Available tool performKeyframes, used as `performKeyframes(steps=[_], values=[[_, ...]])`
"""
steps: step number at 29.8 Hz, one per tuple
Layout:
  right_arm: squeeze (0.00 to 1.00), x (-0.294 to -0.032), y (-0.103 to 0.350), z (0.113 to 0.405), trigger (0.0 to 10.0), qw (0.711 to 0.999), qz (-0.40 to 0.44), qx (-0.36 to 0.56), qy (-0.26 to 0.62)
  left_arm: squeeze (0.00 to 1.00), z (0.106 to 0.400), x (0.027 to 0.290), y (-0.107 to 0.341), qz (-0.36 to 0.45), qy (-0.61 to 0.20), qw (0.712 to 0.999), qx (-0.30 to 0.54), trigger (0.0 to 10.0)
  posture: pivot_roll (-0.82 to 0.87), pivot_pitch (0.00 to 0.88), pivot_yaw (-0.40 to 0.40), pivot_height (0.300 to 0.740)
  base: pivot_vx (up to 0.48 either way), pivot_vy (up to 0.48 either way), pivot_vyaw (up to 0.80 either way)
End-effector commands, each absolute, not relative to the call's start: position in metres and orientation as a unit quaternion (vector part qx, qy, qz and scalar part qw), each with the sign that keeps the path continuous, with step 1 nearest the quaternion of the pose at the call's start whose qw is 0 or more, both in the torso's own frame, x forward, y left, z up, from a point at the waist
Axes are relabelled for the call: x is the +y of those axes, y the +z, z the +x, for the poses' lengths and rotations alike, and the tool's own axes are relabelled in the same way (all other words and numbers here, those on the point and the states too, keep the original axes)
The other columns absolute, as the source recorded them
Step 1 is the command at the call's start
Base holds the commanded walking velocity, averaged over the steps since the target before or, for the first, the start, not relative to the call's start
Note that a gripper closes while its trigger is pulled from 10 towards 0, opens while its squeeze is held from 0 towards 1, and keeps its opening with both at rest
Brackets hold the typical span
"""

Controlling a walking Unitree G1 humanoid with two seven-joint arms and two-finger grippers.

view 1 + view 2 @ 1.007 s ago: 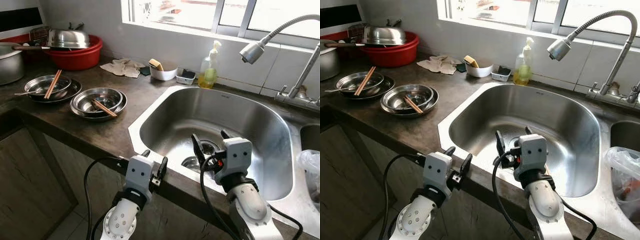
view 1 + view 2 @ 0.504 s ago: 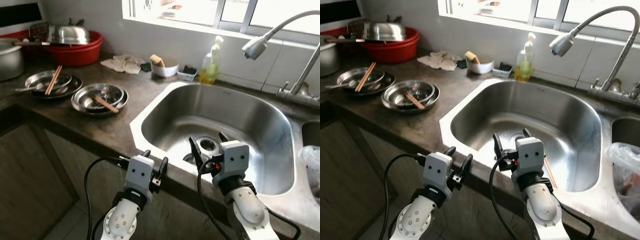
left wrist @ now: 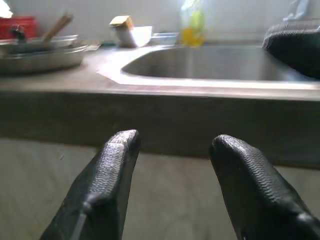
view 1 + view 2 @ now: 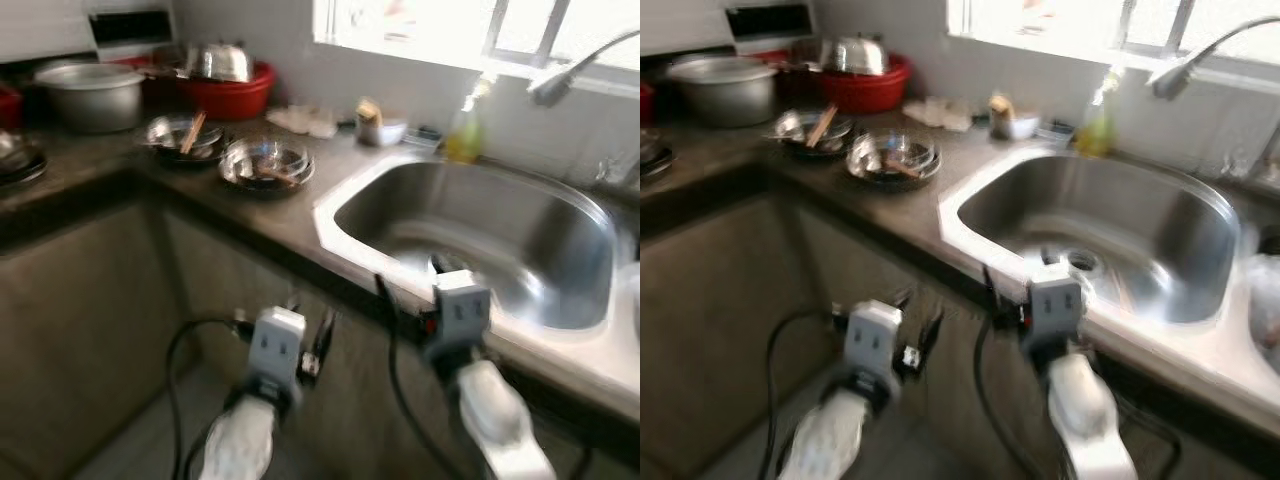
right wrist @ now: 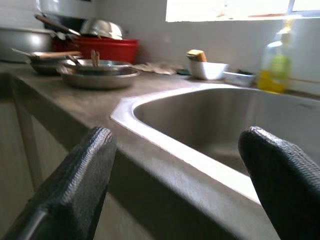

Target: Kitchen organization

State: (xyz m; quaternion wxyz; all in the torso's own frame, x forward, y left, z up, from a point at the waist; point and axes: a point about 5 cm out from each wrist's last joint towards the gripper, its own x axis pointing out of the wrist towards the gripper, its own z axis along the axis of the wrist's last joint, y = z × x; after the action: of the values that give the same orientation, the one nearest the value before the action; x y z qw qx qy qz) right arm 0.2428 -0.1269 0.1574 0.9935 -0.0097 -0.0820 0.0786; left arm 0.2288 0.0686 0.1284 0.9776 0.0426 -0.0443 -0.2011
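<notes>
Facing: your head cameras look down on a dark countertop (image 4: pixel 250 215) and a steel sink (image 4: pixel 480 235); both eye views are motion-blurred.
Left arm pose: forearm raised in front of the cabinet face, below the counter edge; left gripper (image 3: pixel 172 165) points at the counter's front edge.
Left claw state: the 2 black fingers (image 3: pixel 107 175) stand apart with a clear gap and nothing between them.
Right arm pose: forearm raised beside the left one, nearer the sink; right gripper (image 5: pixel 172 165) sits at about rim height, aimed along the counter toward the basin.
Right claw state: fingers (image 5: pixel 75 180) spread wide, wider than the left pair, holding nothing.
Near bowl: you see a steel bowl (image 4: pixel 892 155) on the counter left of the sink, with a chopstick (image 4: pixel 902 167) lying in it.
Far bowl: a 2nd steel bowl (image 4: pixel 808 127) sits behind and left of the 1st, with chopsticks (image 4: pixel 822 124) leaning in it.
Back row: red basin (image 4: pixel 865 88) holding a steel lid, large steel pot (image 4: pixel 720 88) to its left.
Window side: white cup with sponge (image 4: pixel 380 125), soap bottle (image 4: pixel 465 135), faucet head (image 4: pixel 555 85) over the sink.
Clearance: both grippers are well apart from the bowls and touch nothing.
</notes>
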Motion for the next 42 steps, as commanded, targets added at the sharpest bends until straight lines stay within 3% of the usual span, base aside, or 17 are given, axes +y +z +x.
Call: performKeyframes(steps=[1,20,42], values=[[0.0,-0.128,0.157,0.243,10.0,0.994,-0.005,-0.078,0.076,0.0,0.227,0.068,0.127,0.042,-0.207,0.977,-0.04,10.0,0.0,0.0,-0.062,0.74,-0.364,0.0,0.0],[0.0,-0.127,0.143,0.244,10.0,0.996,-0.009,-0.041,0.081,0.0,0.226,0.068,0.124,0.045,-0.207,0.977,-0.034,10.0,0.0,0.0,-0.058,0.74,-0.363,0.0,0.0],[0.0,-0.126,0.128,0.239,10.0,0.995,-0.018,0.003,0.093,0.0,0.222,0.069,0.117,0.05,-0.209,0.977,-0.014,10.0,0.01,0.0,-0.054,0.74,0.0,0.0,0.0]])
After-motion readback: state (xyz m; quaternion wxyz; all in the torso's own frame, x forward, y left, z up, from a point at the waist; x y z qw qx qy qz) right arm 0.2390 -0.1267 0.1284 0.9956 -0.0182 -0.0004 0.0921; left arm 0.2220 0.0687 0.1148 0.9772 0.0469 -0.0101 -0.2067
